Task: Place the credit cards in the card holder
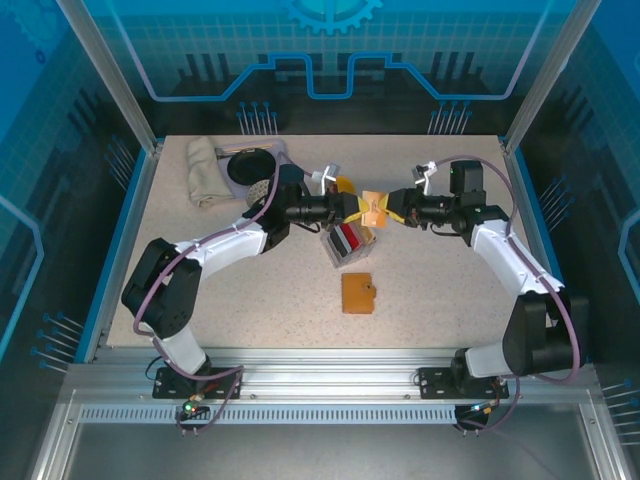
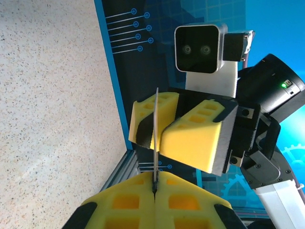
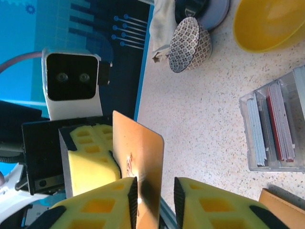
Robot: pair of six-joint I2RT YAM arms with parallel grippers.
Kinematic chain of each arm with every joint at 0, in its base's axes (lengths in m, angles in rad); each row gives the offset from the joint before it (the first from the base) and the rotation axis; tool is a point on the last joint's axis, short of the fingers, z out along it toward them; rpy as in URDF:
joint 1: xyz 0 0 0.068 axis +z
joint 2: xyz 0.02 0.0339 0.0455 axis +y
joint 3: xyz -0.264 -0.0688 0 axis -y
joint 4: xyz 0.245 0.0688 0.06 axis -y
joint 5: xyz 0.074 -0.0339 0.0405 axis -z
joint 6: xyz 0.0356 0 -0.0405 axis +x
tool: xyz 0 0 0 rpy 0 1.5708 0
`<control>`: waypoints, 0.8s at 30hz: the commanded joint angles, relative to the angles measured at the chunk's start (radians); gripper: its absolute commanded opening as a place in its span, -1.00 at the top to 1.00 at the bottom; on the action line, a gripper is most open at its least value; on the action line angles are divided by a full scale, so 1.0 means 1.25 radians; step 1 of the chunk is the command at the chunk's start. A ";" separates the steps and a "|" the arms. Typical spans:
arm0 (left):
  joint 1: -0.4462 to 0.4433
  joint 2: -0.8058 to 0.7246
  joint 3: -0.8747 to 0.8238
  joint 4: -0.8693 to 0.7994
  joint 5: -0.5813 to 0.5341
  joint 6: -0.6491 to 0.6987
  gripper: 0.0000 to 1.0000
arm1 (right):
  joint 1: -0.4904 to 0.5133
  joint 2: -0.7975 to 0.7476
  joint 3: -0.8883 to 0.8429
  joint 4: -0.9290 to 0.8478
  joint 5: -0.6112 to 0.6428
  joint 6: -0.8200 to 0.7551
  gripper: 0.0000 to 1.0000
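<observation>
While the left hand (image 2: 155, 183) pinches the credit card (image 3: 143, 148), the right hand (image 3: 155, 187) stands spread around it.

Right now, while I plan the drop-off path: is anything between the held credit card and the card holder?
No. The credit card, pinched by the left fingers above the table, has nothing between it and the card holder, which is the slotted clear tray, nearer the arms' bases.
</observation>
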State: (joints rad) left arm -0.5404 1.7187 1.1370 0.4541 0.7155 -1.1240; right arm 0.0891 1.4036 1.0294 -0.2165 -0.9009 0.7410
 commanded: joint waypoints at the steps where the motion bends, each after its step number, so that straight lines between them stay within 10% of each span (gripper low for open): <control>1: 0.002 0.003 0.024 0.023 0.027 0.005 1.00 | -0.012 0.001 0.014 0.001 -0.058 -0.013 0.54; 10: 0.004 0.011 0.024 -0.084 -0.047 0.023 0.60 | -0.014 -0.019 0.021 -0.080 -0.029 -0.072 1.00; 15: 0.006 -0.036 -0.011 -0.303 -0.206 0.086 -0.09 | 0.015 -0.069 0.019 -0.251 0.217 -0.168 1.00; 24: -0.025 -0.171 -0.147 -0.520 -0.424 0.132 -0.26 | 0.326 -0.087 -0.071 -0.302 0.612 -0.096 1.00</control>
State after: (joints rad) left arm -0.5468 1.5600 0.9974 -0.0669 0.3069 -1.0046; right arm 0.4133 1.2812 0.9798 -0.5385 -0.3321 0.5762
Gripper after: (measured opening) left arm 0.628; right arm 0.045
